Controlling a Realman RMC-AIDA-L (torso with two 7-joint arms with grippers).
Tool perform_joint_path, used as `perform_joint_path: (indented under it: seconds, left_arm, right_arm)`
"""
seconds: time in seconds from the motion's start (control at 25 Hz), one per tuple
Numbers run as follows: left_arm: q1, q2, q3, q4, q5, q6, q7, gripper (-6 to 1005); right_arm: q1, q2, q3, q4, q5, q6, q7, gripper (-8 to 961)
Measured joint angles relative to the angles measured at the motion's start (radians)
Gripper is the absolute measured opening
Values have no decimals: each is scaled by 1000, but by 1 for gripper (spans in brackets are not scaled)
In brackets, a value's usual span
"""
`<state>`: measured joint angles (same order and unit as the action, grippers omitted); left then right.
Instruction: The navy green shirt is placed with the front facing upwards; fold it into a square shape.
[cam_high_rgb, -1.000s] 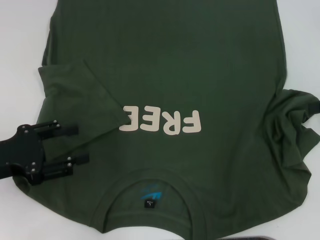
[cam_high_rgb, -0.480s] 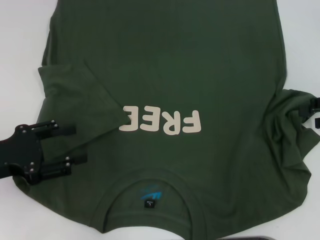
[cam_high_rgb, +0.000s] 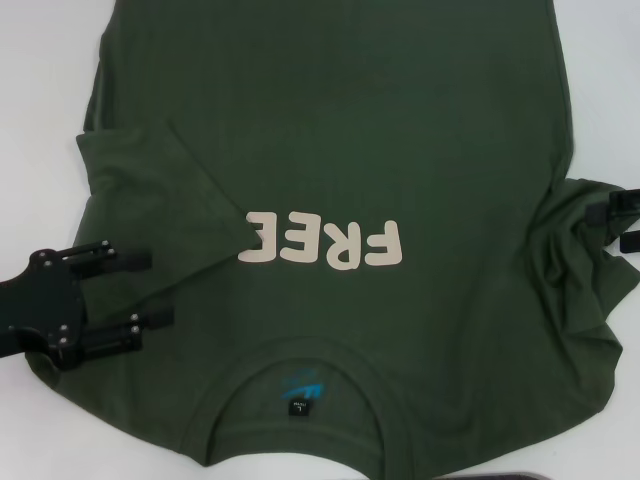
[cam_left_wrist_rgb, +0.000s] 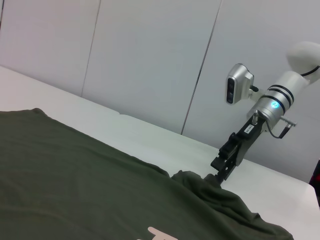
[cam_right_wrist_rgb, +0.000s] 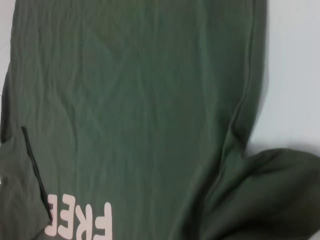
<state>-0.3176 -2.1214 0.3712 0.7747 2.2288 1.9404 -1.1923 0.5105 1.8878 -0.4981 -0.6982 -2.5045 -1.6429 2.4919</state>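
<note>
Left gripper (cam_high_rgb: 140, 290) level over folded left sleeve of navy green shirt (cam_high_rgb: 340, 120), jaws apart; right gripper (cam_high_rgb: 612, 222) at bunched right sleeve, grip indeterminate.

A plain white desk (cam_high_rgb: 40, 60) fills the scene, its bare surface showing along the far left, the near left and the far right. From a low side angle, the desk stretches away as a flat, pale surface toward a light grey panelled wall (cam_left_wrist_rgb: 150, 55), divided by thin vertical seams. A small dark sliver of something (cam_high_rgb: 520, 476) sits at the very near edge of the desk, right of centre, too cut off to identify.
</note>
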Motion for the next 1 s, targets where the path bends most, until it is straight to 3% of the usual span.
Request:
perform_joint_path:
  seconds: [0.56, 1.0]
  left_arm:
    - [-1, 0, 0, 0, 0, -9, 2, 706]
    - [-2, -2, 0, 0, -1, -9, 2, 705]
  right_arm:
    - [10, 1, -2, 16, 2, 29, 31, 896]
    - [15, 1, -7, 23, 1, 30, 26, 704]
